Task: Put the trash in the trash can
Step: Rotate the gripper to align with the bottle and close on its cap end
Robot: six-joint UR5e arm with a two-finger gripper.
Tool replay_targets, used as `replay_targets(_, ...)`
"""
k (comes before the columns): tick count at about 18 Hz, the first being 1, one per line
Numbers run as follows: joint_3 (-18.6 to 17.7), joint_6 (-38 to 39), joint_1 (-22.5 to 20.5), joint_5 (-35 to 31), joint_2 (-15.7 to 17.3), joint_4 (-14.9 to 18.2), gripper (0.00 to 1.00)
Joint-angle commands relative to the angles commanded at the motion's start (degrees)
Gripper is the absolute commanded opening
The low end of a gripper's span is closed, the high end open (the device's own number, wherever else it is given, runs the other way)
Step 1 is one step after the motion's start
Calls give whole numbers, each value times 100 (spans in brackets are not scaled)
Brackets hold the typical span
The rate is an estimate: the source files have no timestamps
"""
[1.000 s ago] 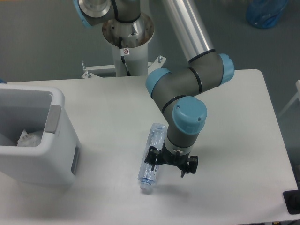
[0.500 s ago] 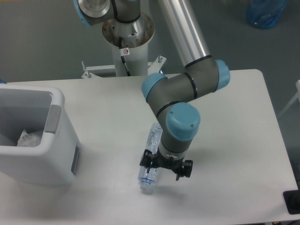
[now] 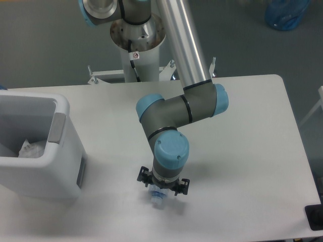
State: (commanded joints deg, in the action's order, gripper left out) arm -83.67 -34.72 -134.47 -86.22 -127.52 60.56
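The crushed clear plastic bottle point(image 3: 157, 197) lies on the white table, mostly hidden under my wrist; only its capped end pokes out toward the front edge. My gripper point(image 3: 163, 186) points down directly over it, open, with one finger on each side of the bottle. Whether the fingers touch it is unclear. The white trash can point(image 3: 64, 166) stands at the left edge of the table. A crumpled white paper wad point(image 3: 31, 149) lies inside it.
The arm's base column point(image 3: 137, 50) rises behind the table's back edge. A blue bag point(image 3: 286, 12) sits on the floor at the far right. A small black object point(image 3: 315, 217) is at the table's front right corner.
The gripper has swung left from beside the bottle to directly above it, covering most of the bottle. The bottle, the can and the paper wad have not moved.
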Motion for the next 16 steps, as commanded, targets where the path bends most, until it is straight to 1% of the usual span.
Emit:
replay_targets(2, 9, 105, 9, -140, -79, 9, 100)
replay_targets(3, 9, 132, 26, -184, -80, 17, 97)
replay_targets(5, 9, 176, 61, -159, -45, 61, 86)
replay_targets(6, 9, 185, 62, -150, -36, 122, 82)
replay_targets(9, 18, 185, 62, -150, 52, 255, 62)
replay_targets(11, 26, 176, 44, -132, 131, 281, 54)
replay_targets(12, 26, 176, 35, -132, 184, 281, 52)
replay_targets(16, 132, 168, -35, 8, 298, 272, 52)
